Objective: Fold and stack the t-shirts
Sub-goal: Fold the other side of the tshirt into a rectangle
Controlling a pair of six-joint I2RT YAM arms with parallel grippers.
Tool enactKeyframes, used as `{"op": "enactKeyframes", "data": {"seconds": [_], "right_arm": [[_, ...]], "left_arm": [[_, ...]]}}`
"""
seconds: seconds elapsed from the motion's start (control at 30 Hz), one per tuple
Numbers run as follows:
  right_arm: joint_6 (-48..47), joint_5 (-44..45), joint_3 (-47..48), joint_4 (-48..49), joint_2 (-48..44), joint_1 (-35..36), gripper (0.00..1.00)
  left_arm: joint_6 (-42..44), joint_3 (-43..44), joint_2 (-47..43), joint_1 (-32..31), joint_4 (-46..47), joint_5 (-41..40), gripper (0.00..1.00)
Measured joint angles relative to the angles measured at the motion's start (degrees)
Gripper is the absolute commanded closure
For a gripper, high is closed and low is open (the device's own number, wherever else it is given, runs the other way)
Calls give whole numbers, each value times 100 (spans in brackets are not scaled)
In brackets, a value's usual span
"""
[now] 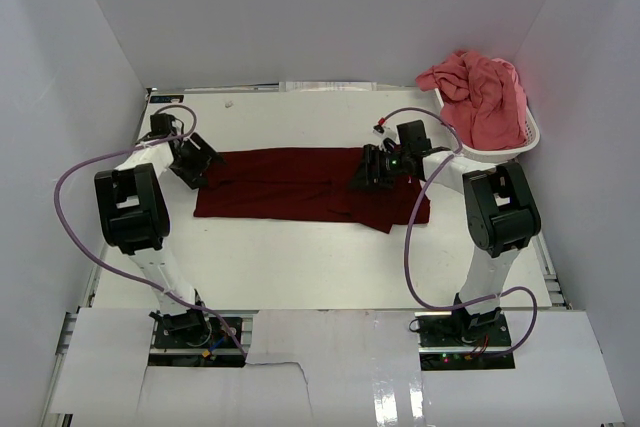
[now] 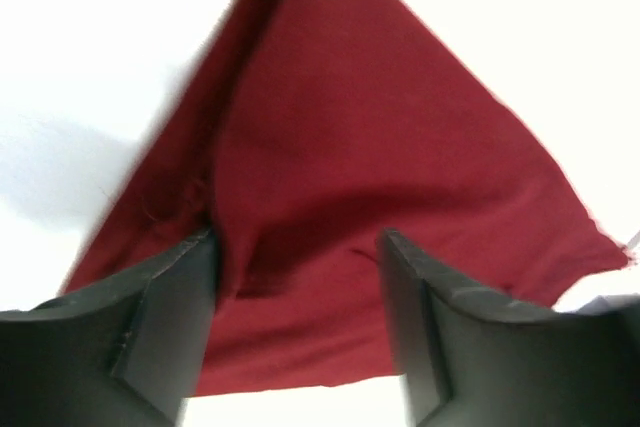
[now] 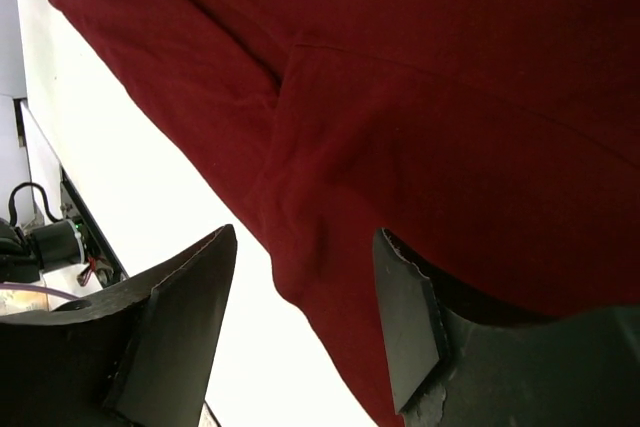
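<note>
From above, two shirts: the maroon t-shirt (image 1: 290,182) lies flat on the surface (image 1: 300,267), partly folded. The coral t-shirt (image 1: 480,92) is heaped in the one white basket (image 1: 525,142) beyond its right end.

Left wrist: the left hand (image 2: 295,247) is open, fingers apart, at its left edge.

Right wrist: the right hand (image 3: 305,247), likewise open, is over its right part, probably to pinch it.

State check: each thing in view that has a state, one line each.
maroon t-shirt: flat on table, looks partly folded
pink t-shirt: crumpled in white basket, unfolded
white basket: upright, holding the pink t-shirt
left gripper: open, over the maroon t-shirt's left end
right gripper: open, over its right part
</note>
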Motion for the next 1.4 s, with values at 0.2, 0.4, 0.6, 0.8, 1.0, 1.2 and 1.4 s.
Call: {"op": "enactKeyframes", "data": {"seconds": [0.2, 0.4, 0.6, 0.8, 1.0, 1.2, 1.4], "right_arm": [[-2, 24, -13, 0, 0, -68, 37], [-39, 28, -22, -2, -2, -98, 37], [-144, 332, -20, -179, 17, -103, 62], [-258, 708, 136, -645, 470, -111, 92], [-295, 1012, 229, -824, 461, -98, 92], [-326, 1169, 306, -968, 457, -74, 92], [-382, 1222, 345, -1045, 457, -74, 92]], "left_arm": [[44, 96, 378, 11, 26, -216, 100], [125, 201, 417, 2, 11, -422, 98], [258, 315, 415, 0, -140, -739, 96], [391, 487, 398, 0, -271, -960, 95], [466, 614, 396, 0, -304, -994, 96], [570, 684, 396, 0, -352, -1231, 96], [697, 785, 398, -7, -468, -1591, 94]]}}
